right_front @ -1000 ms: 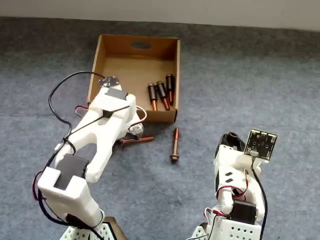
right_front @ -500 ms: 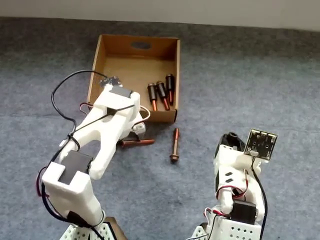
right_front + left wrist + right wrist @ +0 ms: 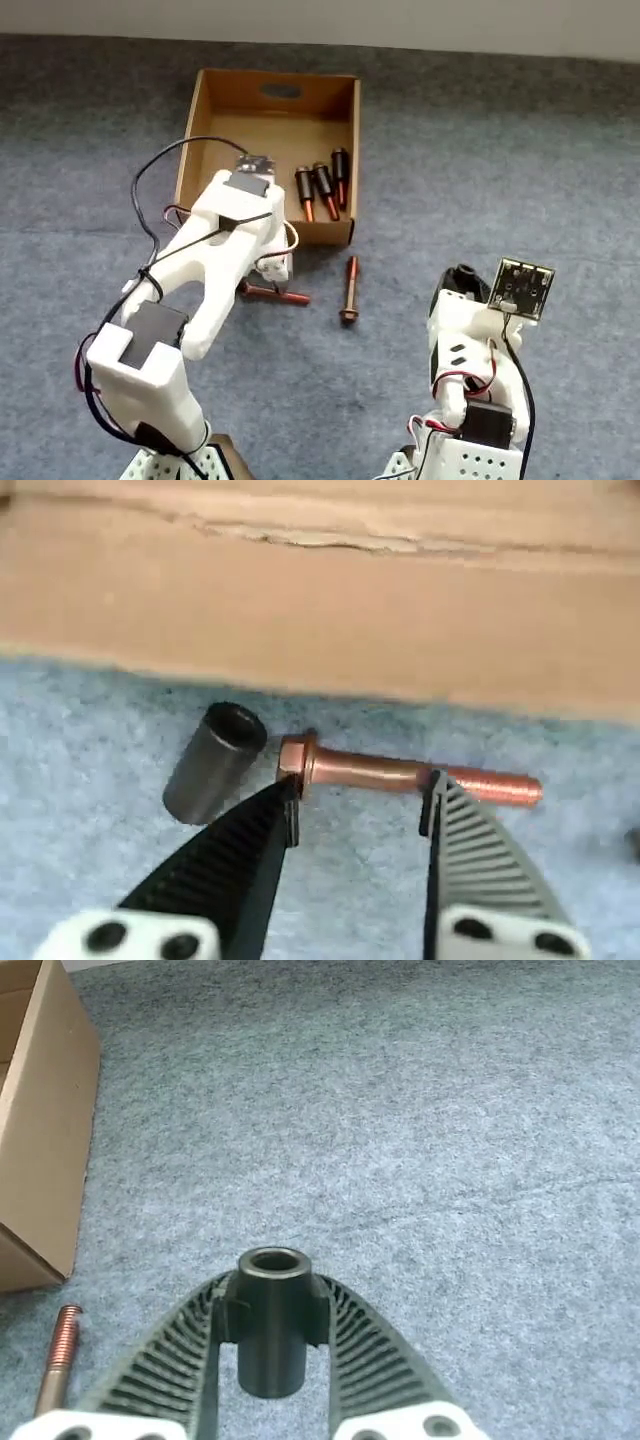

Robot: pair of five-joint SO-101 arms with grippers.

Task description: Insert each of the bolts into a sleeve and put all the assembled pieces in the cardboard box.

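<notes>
Lying flat: the copper bolt (image 3: 400, 773) is found on the grey carpet (image 3: 500, 150), just outside the near wall of the cardboard box (image 3: 320, 610), with its shank running along that wall
Dark sleeve (image 3: 213, 763): laid on the carpet just beside the copper bolt's head, bore end tipped toward the box wall; whether the two touch cannot be told
Left gripper (image 3: 362, 795): held partly spread over the copper bolt, one finger set by the head and the other partway along the shank; nothing is gripped
Right gripper (image 3: 272, 1300): closed around a second sleeve (image 3: 272, 1330), which is held on end with its bore turned to the wrist camera, well apart from the box
Second bolt (image 3: 349, 288): laid on the carpet between the two arms, its head pointed away from the box
Assembled pieces (image 3: 322, 187): three are seen side by side inside the box, near its right-hand wall in the high view
</notes>
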